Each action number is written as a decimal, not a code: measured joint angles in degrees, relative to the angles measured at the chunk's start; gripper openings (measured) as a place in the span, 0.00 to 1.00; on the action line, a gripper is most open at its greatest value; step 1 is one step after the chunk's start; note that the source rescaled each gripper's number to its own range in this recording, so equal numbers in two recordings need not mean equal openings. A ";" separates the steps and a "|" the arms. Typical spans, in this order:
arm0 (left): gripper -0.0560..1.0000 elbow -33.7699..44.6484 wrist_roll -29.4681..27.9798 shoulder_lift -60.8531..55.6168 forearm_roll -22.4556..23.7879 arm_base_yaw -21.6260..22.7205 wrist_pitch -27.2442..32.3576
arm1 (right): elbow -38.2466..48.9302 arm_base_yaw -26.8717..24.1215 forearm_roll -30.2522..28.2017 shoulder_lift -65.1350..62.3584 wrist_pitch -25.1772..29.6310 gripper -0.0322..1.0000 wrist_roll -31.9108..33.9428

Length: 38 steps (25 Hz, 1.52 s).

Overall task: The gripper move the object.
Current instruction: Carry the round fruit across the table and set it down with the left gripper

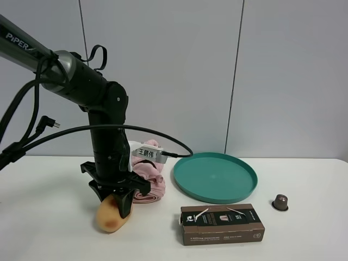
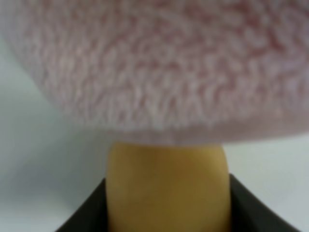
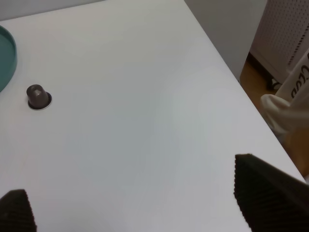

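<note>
The left gripper (image 1: 115, 200), a black two-fingered claw on a dark jointed arm, points straight down and pinches the upper part of the object (image 1: 111, 216), a rounded yellow-orange potato-like lump with a reddish blotch. In the left wrist view the lump fills the gap between the two black fingers (image 2: 84, 212) and seems to touch both. Its underside is at the white table (image 1: 49, 217); I cannot tell whether it is lifted clear.

Just behind the claw, close enough to brush it, lies a pink fluffy rolled towel (image 1: 149, 184). Farther out on that side are a round teal plate (image 1: 217, 176), a dark brown cardboard box (image 1: 222, 224) and a small brown coffee capsule (image 1: 280, 202). The right gripper (image 3: 140, 208) hovers beyond the capsule, fingers spread wide, holding nothing.

The likely trouble is the hold: pinched high on a rounded skin, the lump could squirt out and roll. The towel's pile could also catch a finger and be dragged along.
</note>
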 joint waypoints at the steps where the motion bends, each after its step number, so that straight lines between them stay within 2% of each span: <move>1: 0.07 0.00 0.00 -0.23 -0.05 0.00 0.47 | 0.00 0.00 0.00 0.00 0.00 1.00 0.00; 14: 0.07 -2.54 0.00 -11.06 0.54 -0.66 8.90 | 0.00 0.00 0.00 0.00 0.00 1.00 0.00; 20: 0.07 -14.38 0.00 -12.37 3.45 -3.70 16.35 | 0.00 0.00 0.00 0.00 0.00 1.00 0.00; 27: 0.06 -28.45 0.37 -11.01 4.95 -7.19 16.67 | 0.00 0.00 0.00 0.00 0.00 1.00 0.00; 32: 0.06 -34.29 0.43 -8.91 3.02 -10.35 16.85 | 0.00 0.00 0.00 0.00 0.00 1.00 0.00; 38: 0.06 -41.82 0.49 -4.35 1.16 -16.14 17.10 | 0.00 0.00 0.00 0.00 0.00 1.00 0.00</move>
